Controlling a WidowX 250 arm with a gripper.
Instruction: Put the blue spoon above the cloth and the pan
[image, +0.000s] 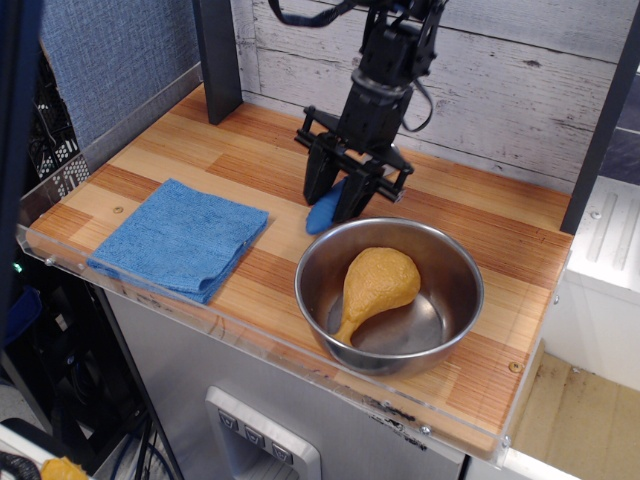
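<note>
Observation.image looks down on a striped wooden counter (200, 150) with a clear plastic lip along its front and left edges. At far left a dark vertical bar blurs the frame edge, with a black crate behind it and a blue textured panel (120, 50) above. The cloth (180, 238) lies folded near the counter's front left corner. A dark post (218, 55) stands at the back, against a whitewashed plank wall (520, 80).

Near the middle my gripper (338, 207) reaches down to the wood, fingers pinching the spoon (324, 212); its blue handle and part of its metal bowl show, the handle slanting low with its tip at or just above the surface, I cannot tell which. It sits behind the gap between cloth and pan, just beside the pan's back rim.

The pan (455, 270) stands to the right, toward the front, holding an orange drumstick toy (376, 285). Further right, another dark post and a white ridged surface (610, 240) lie beyond the counter. Below the front edge is a grey cabinet face (200, 380).
</note>
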